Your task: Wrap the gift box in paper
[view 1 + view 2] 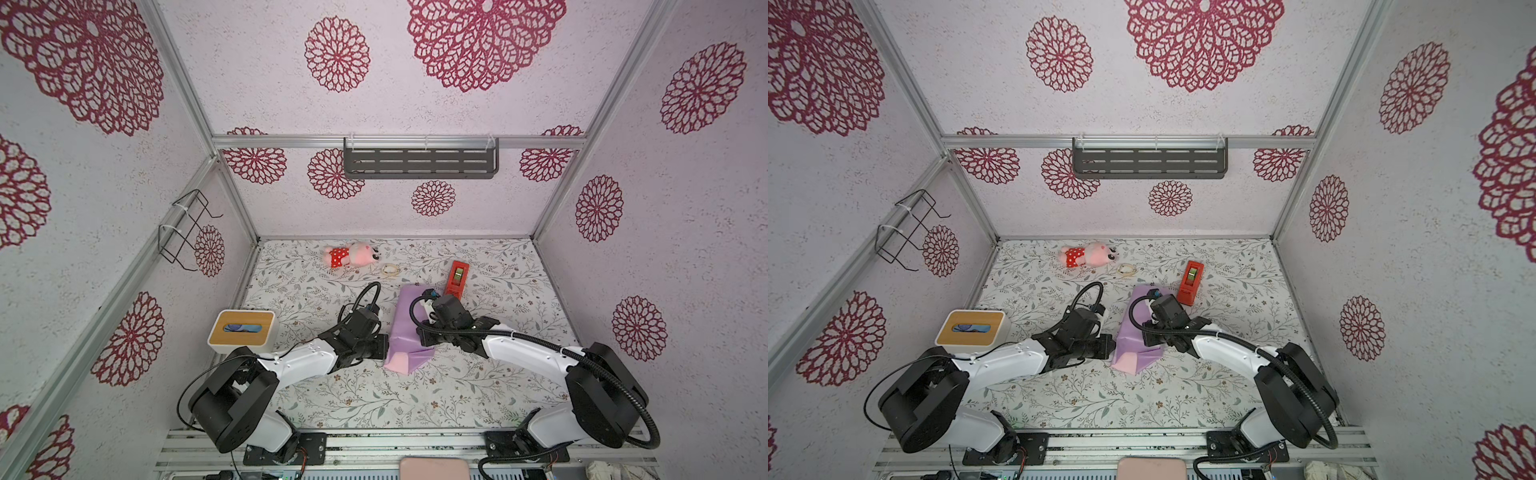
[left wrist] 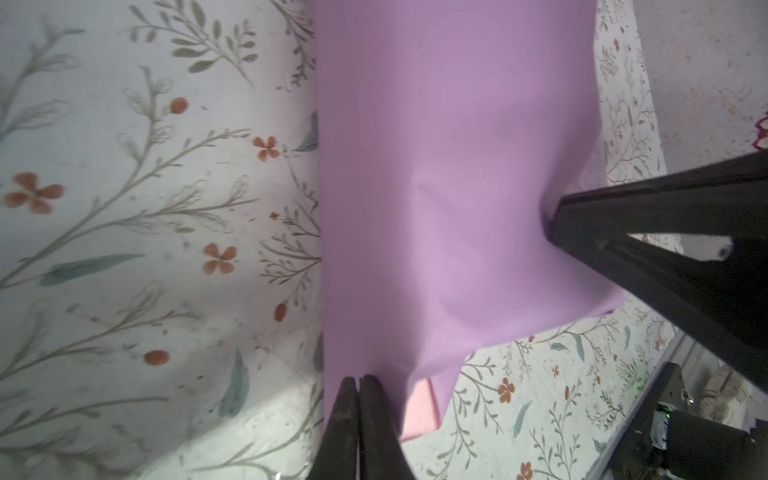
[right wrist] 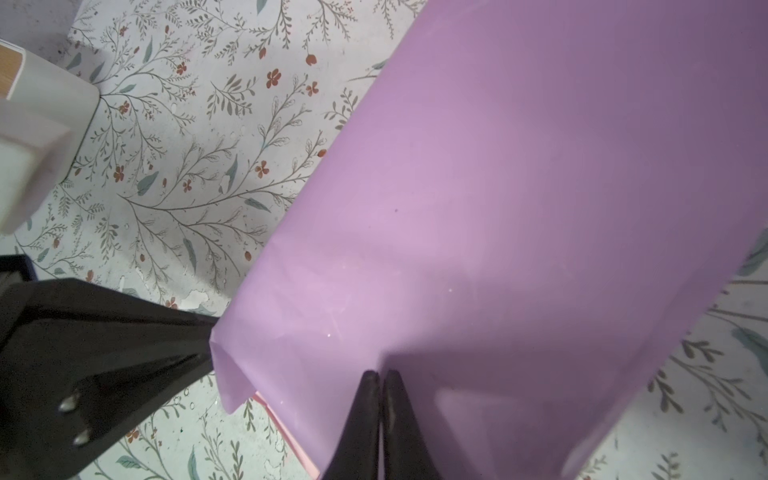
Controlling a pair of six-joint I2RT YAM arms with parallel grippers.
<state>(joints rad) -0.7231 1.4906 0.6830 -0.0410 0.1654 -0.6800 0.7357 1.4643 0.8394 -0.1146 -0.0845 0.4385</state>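
The paper [image 1: 405, 328] [image 1: 1133, 332], lilac side out, lies folded over into a long mound in mid-table in both top views. A pale pink flap [image 1: 399, 359] shows at its near end. The gift box is hidden under the paper. My left gripper [image 1: 384, 347] [image 2: 358, 379] is shut, its tips touching the mound's left side. My right gripper [image 1: 422, 336] [image 3: 381, 372] is shut too, with its tips against the right side. No paper shows between either pair of fingers. The paper [image 2: 436, 187] [image 3: 519, 208] fills part of both wrist views.
A white tissue box [image 1: 242, 331] with a wooden top stands at the left. A red tape dispenser [image 1: 457, 277] lies just behind the paper. A pink plush toy [image 1: 353, 254] and a small ring [image 1: 390, 270] lie at the back. A pink pad [image 1: 434, 467] sits at the front rail.
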